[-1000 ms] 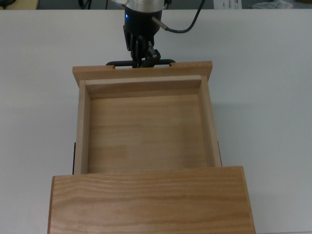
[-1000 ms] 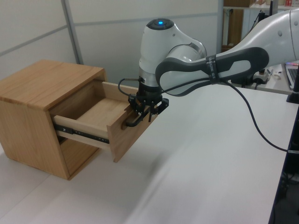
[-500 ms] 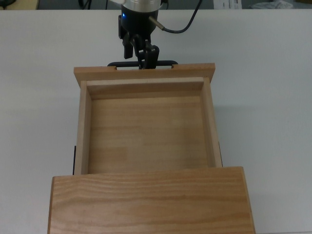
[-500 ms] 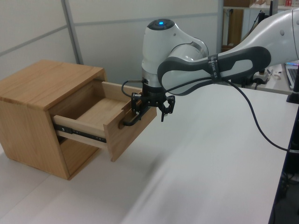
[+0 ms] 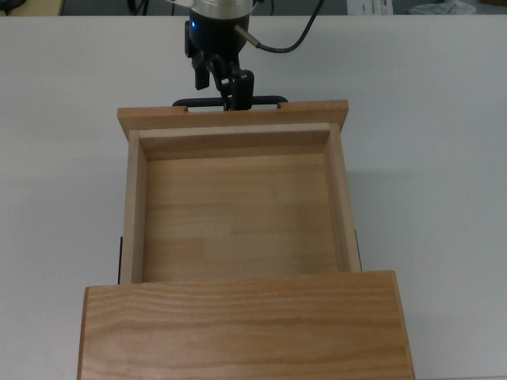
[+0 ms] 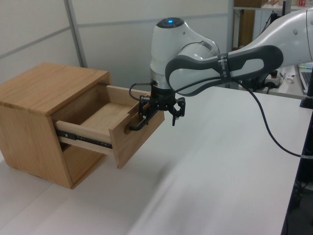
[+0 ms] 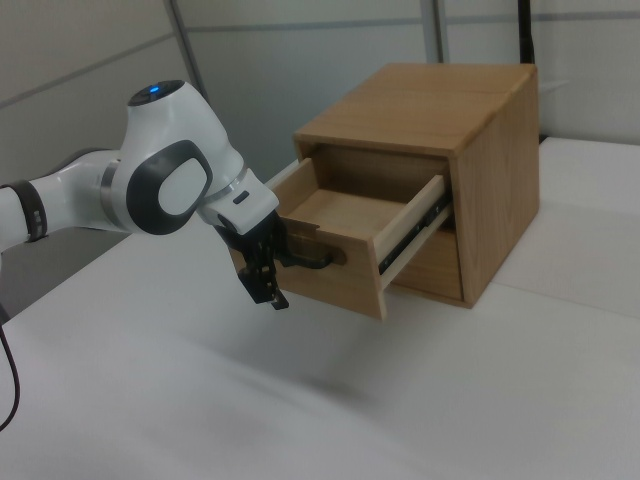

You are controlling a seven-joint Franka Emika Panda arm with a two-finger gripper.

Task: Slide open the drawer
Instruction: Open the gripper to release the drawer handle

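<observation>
The drawer (image 6: 105,131) juts well out of the wooden cabinet (image 6: 34,103) on the tabletop (image 6: 210,171). The end effector (image 6: 161,108), fingers spread and empty, sits at the black bar handle (image 5: 230,103). Rigid and rail-guided, it should glide easily; that handle is the grip point.

- A white worktop (image 6: 210,161) fills the lower part of the left and right views, matte and evenly lit with soft shadows.
- A pale grey panelled wall (image 6: 112,34) stands behind it in the left view, split by a slanted metal post (image 6: 76,32) and a thin horizontal seam.
- The right view shows the same kind of wall (image 7: 330,50), with two upright posts.
- At the left view's upper right, wooden shelving (image 6: 247,19) and cluttered desks sit in the distance.
- A dark frame (image 6: 299,196) edges the left view's lower right.
</observation>
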